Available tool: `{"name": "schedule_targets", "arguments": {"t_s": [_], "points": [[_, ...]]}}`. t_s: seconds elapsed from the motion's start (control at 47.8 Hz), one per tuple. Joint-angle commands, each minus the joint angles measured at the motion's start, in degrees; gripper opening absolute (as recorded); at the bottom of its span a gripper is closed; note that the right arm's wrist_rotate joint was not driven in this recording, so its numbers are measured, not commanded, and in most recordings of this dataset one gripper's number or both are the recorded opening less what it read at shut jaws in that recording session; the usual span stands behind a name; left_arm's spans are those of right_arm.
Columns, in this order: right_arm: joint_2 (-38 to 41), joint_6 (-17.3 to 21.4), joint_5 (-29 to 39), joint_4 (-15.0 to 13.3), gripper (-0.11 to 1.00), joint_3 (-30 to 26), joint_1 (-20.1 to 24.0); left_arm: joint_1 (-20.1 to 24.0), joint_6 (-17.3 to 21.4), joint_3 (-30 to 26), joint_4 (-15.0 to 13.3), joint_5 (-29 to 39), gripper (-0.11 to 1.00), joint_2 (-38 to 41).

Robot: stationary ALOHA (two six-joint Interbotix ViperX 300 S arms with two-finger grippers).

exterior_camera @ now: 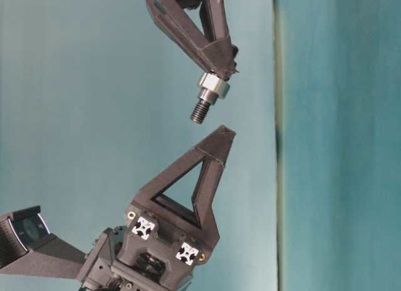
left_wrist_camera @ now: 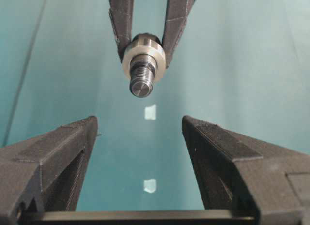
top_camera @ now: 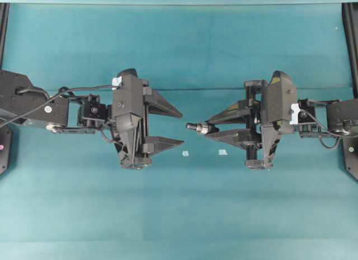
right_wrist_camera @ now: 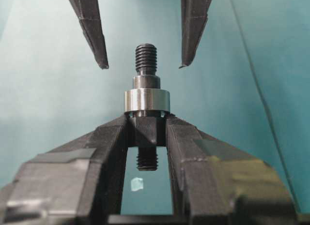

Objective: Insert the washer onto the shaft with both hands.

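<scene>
Washer [right_wrist_camera: 147,100] is already sitting on the shaft [right_wrist_camera: 146,60], rigid and probably slick. Right hand [top_camera: 208,126] is clamping the shaft behind its collar; left hand [top_camera: 180,126] is gaping empty.

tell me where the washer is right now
The washer is already on the shaft, seated against the tips of the right pincer that clamps the shaft in mid-air; in the overhead view it sits just right of centre, facing the open left pincer.
</scene>
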Motion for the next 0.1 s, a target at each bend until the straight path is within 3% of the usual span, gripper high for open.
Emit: {"name": "schedule_targets", "arguments": {"t_s": [0.0, 0.084], "points": [[-0.5, 0.0, -0.8, 0.0, 0.00, -1.3, 0.1, 0.1, -0.1, -0.9, 0.1, -0.3, 0.81, -1.1], [-0.5, 0.0, -0.6, 0.0, 0.00, -1.3, 0.1, 0.1, -0.1, -0.9, 0.1, -0.3, 0.81, -1.1]]}}
